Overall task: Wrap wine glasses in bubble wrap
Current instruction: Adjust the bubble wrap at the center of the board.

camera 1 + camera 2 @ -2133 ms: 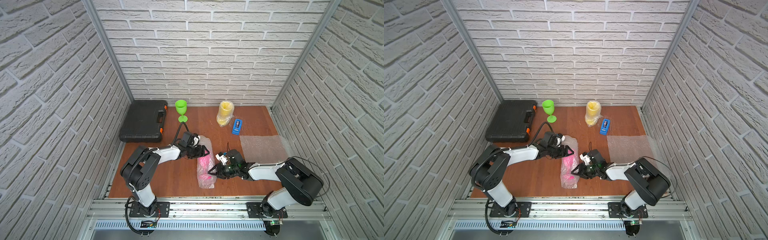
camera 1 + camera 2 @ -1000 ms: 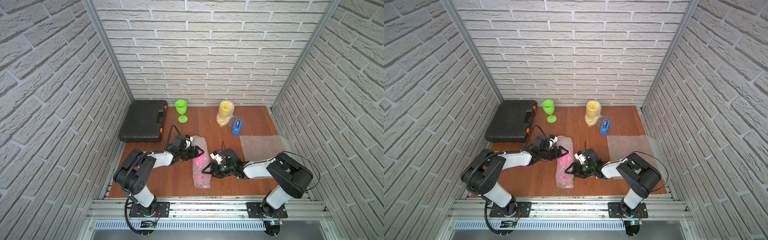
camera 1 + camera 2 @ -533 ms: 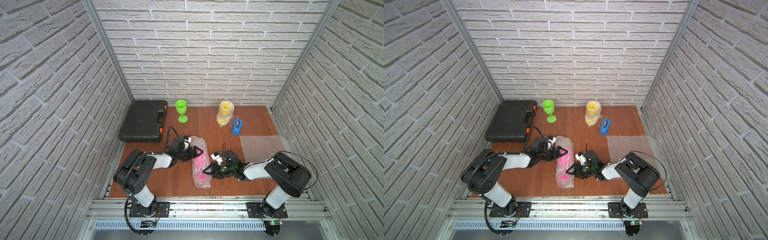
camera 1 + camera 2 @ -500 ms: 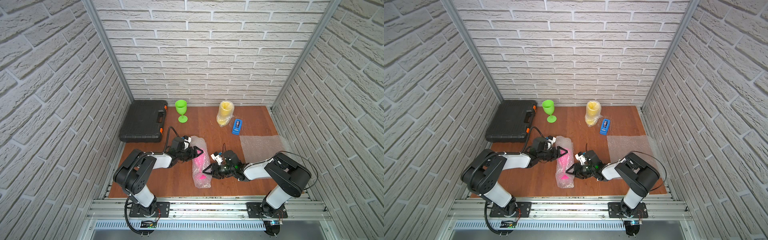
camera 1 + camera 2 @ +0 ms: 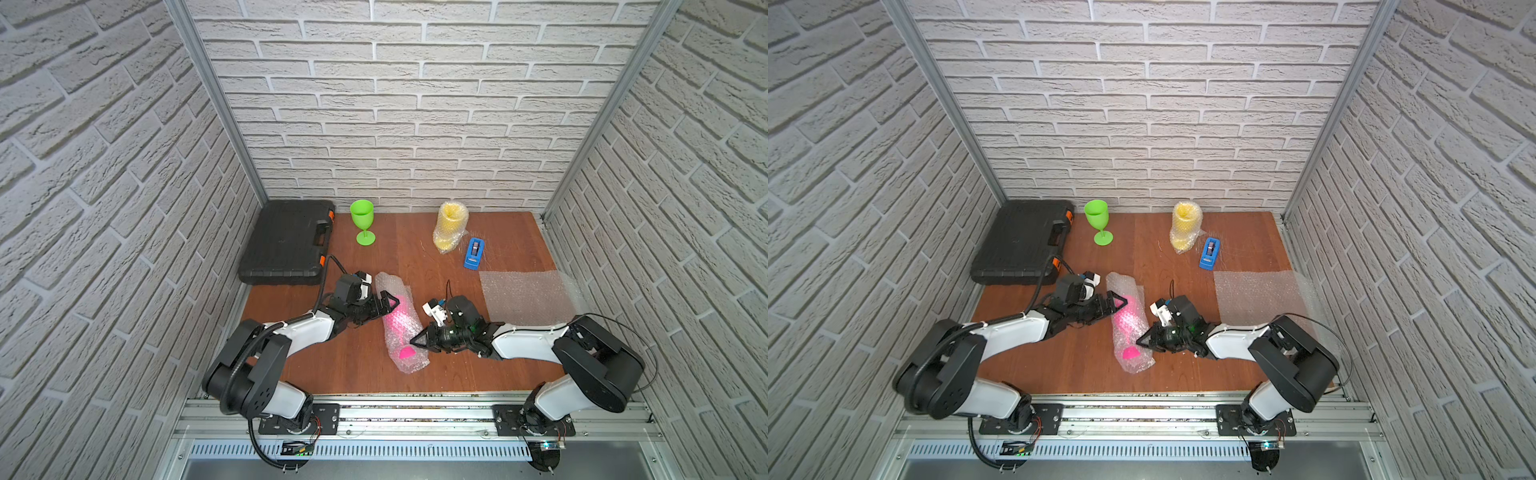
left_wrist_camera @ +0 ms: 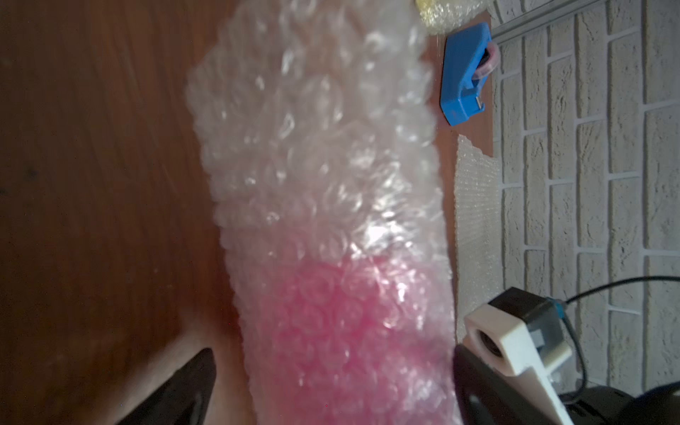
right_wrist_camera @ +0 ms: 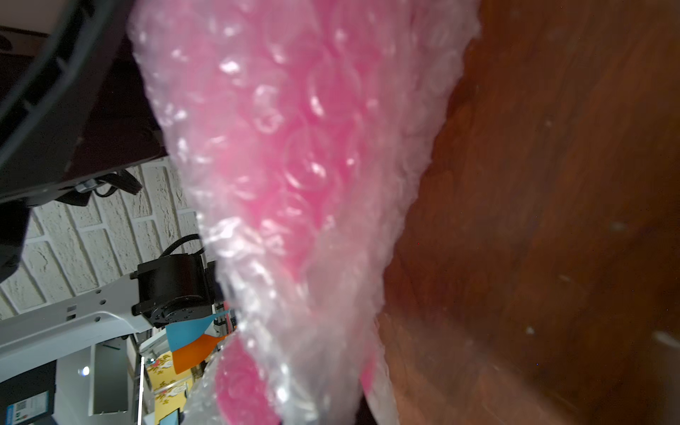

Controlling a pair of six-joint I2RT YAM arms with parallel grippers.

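— Pink goblet [image 5: 398, 322]: where is it?
— Let me go from biggest to smallest. The brown tabletop [image 5: 353, 374] carries everything. The black case [image 5: 286, 243] fills its far left corner. A flat sheet [image 5: 525, 297] of bubble wrap lies spread on my right side. The rolled sheet [image 5: 392, 289] lies in the middle between my arms. The pink goblet is inside it, on its side, foot towards the front rail.
— And your jaws?
— My left gripper [image 5: 388, 303] has its jaws wide apart, astride the roll at the bowl end. In the left wrist view one finger [image 6: 184, 386] stands clear of the wrap. My right gripper [image 5: 417, 340] has its jaws together, with the tips against the roll's edge near the stem. I cannot tell whether any film is nipped between them.
— The rest?
— The yellow goblet [image 5: 451, 220] stands wrapped at the back. The green goblet [image 5: 362, 220] stands bare and upright near the case. The blue tape dispenser [image 5: 473, 253] sits just beside the yellow one.
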